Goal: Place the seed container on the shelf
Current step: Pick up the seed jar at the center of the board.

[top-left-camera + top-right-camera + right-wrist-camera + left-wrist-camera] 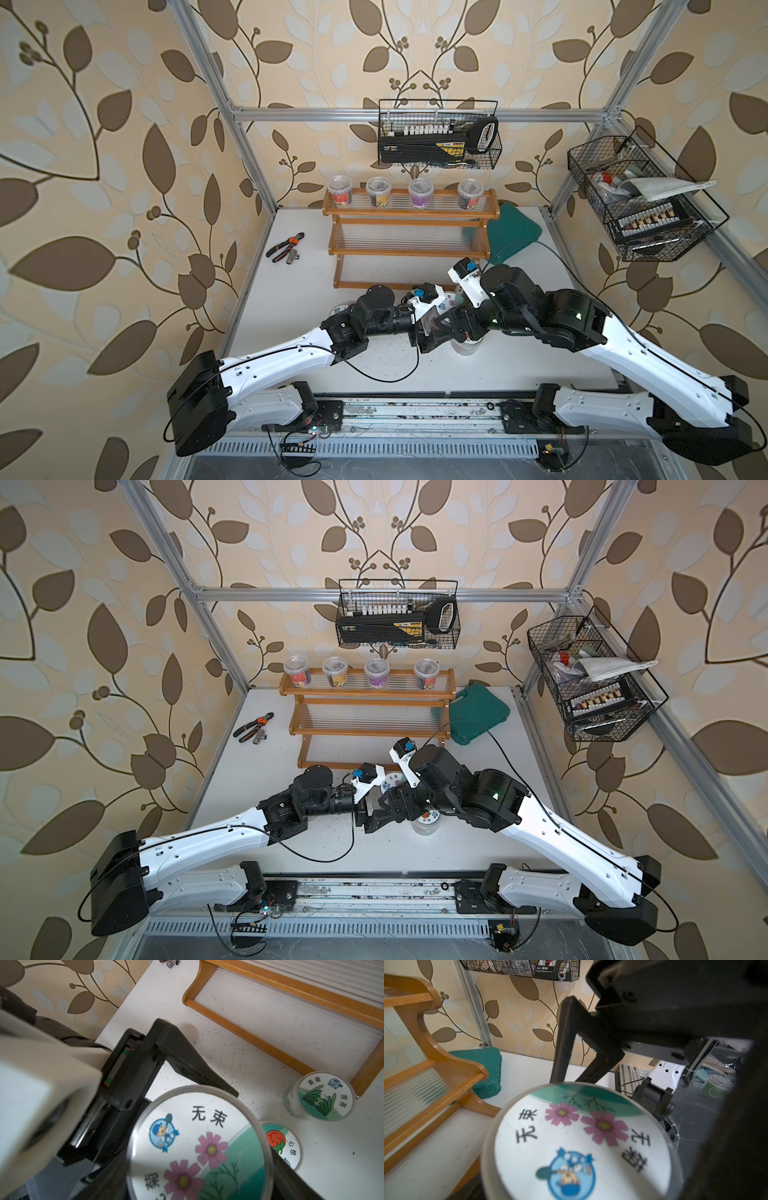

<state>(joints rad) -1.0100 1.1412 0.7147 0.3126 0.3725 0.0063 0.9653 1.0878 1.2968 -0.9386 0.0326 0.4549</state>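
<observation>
Seed container (199, 1142) with the pink-flower lid appears to be lifted off the table (299, 299), just in front of the lowest tier of the shelf (409, 252). Its lid faces up and both grippers meet on it.

On the left side, the left gripper (427, 332) stands around the container. One finger (187, 1057) reaches to the lid rim in the right wrist view, but I cannot tell whether it presses on the wall. On the right side, the right gripper (445, 323) is clamped on the same container and seems to carry it.

I judge this to be a handover in front of the shelf. To do it well, the left gripper should get a firm hold on the wall before the right jaws let go, because the clear wall looks smooth and may slip. The container should be kept upright, and the fingers should not knock each other.

The lowest and middle tiers of the shelf are bare, while the top tier holds four jars (420, 193). A leaf-lid container (324, 1097) stands just beside the front right corner of the shelf, with a tomato-lid container (284, 1145) near it, so the arm that lets go should draw back with care.
</observation>
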